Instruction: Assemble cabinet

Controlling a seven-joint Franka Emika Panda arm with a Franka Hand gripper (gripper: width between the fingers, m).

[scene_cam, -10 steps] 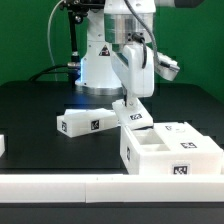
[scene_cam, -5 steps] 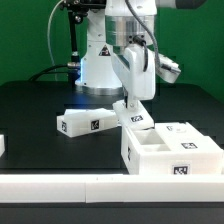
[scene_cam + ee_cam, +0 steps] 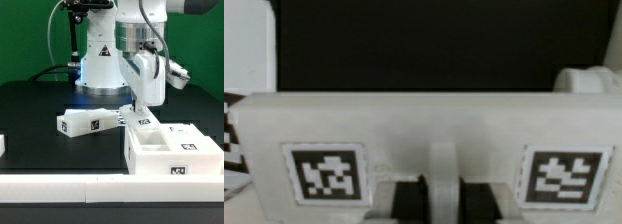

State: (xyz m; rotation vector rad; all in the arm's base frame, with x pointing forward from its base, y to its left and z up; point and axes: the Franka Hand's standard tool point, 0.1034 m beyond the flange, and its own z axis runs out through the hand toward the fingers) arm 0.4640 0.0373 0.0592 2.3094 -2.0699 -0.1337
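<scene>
The cabinet body (image 3: 172, 152) is a white box with open compartments and square tags, standing at the exterior view's front right. My gripper (image 3: 140, 110) points down at the body's back left corner. It is shut on a small white tagged panel (image 3: 138, 119) that rests against that corner. In the wrist view the panel (image 3: 420, 120) fills the lower part of the frame with two tags. My dark fingers (image 3: 407, 200) pinch a raised rib in its middle, so the gripper (image 3: 441, 192) is closed on it.
A second loose white tagged part (image 3: 86, 123) lies on the black table to the exterior view's left of the gripper. A long white rail (image 3: 60, 186) edges the table's front. A white piece (image 3: 3, 145) shows at the left edge.
The arm and gripper have moved to the exterior view's right with the small panel. The cabinet body has stayed in place.
</scene>
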